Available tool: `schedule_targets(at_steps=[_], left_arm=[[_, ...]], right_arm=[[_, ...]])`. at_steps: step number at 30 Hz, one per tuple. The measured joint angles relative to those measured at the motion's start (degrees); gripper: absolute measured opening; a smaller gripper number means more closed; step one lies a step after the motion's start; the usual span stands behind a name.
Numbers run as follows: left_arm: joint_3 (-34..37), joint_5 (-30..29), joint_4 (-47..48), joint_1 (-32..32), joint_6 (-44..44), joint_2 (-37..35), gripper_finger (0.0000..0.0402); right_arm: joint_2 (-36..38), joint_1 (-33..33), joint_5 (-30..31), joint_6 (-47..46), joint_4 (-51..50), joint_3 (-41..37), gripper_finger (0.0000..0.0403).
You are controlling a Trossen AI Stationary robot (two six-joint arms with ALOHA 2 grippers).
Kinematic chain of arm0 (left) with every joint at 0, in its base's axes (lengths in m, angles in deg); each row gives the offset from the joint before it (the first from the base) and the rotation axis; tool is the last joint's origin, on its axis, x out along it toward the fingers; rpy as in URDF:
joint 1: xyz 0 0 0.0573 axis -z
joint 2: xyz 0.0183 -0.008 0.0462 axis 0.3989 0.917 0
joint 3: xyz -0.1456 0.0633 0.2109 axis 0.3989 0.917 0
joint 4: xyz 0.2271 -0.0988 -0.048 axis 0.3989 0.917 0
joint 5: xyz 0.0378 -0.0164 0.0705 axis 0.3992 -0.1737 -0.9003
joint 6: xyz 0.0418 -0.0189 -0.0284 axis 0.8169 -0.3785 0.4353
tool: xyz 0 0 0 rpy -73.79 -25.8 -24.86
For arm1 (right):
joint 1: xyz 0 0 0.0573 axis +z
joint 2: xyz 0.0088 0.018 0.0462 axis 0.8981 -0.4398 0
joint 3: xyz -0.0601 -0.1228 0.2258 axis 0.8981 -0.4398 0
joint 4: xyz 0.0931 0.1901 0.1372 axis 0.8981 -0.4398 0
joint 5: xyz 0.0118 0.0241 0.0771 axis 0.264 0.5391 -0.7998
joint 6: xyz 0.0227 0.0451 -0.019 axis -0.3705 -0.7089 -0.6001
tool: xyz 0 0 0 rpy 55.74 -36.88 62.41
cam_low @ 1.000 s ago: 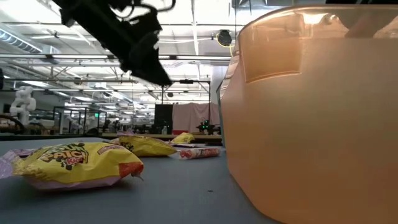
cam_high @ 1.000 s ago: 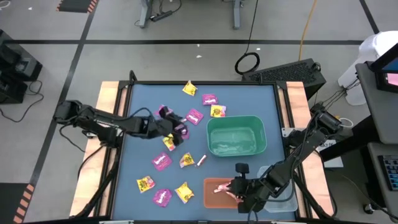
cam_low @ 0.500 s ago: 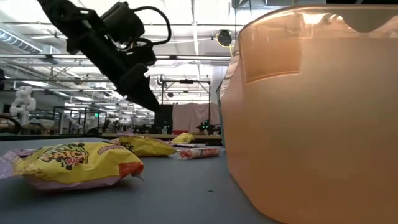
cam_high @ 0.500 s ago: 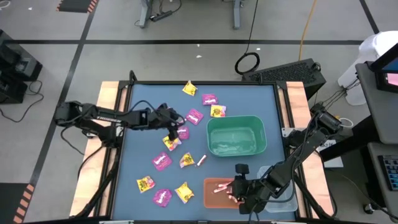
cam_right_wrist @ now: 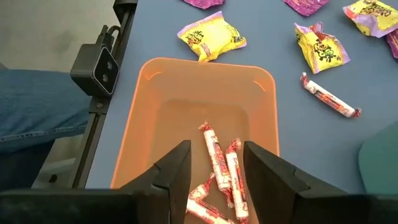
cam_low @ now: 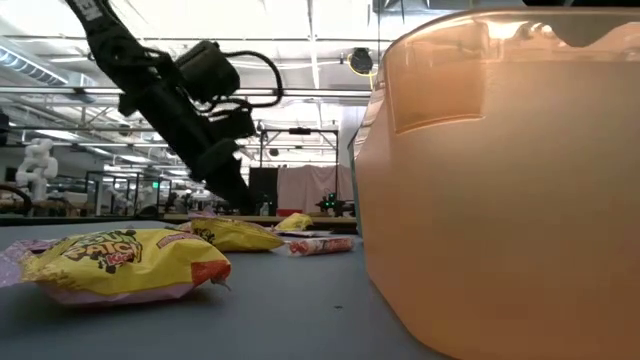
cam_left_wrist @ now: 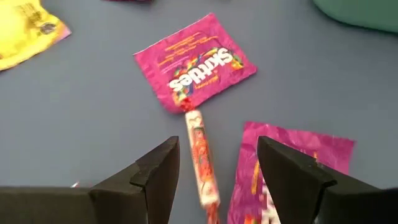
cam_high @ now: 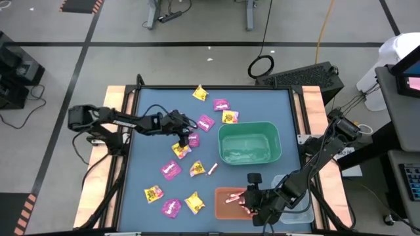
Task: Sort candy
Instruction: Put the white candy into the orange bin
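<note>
The left hand (cam_left_wrist: 214, 177) hung with fingers wide over a pink-white stick (cam_left_wrist: 201, 165), whose lower end was cut off. At five o'clock on the desk (cam_high: 151, 111), the right hand (cam_right_wrist: 214, 171) stood empty and parted above sticks (cam_right_wrist: 221, 165) in the orange bin (cam_right_wrist: 161, 112).

Workshop floor around the table

Grey floor (cam_high: 98, 59) carried black tape lines (cam_high: 197, 44); ceiling lights (cam_low: 300, 20) shone over distant racks.

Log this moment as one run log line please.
left gripper: open over pink-white stick | right gripper: open above orange bin | sticks in bin
</note>
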Motion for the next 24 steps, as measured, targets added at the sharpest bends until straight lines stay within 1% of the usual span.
schedule_targets(at_steps=[6, 10, 19, 24], left_arm=[[0.0, 0.3, -3.9, -0.2, 0.9, 5.9, 0.0221], [-0.1, 0.4, -4.8, -0.1, 0.8, 8.1, 0.0203], [-0.2, 2.1, -5.7, -0.1, 0.8, 8.8, 0.0100], [-0.2, 2.8, -5.5, -0.1, 0.8, 8.8, 0.0050]], right_arm=[[0.0, 0.0, 0.0, 0.0, 0.0, 0.0, 0.0137], [0.0, 0.0, 0.0, 0.2, -0.1, 0.0, 0.0137], [0.0, 0.0, 0.0, 0.1, -0.1, 0.0, 0.0137], [0.0, 0.0, 0.0, 0.1, -0.1, 0.0, 0.0137]])
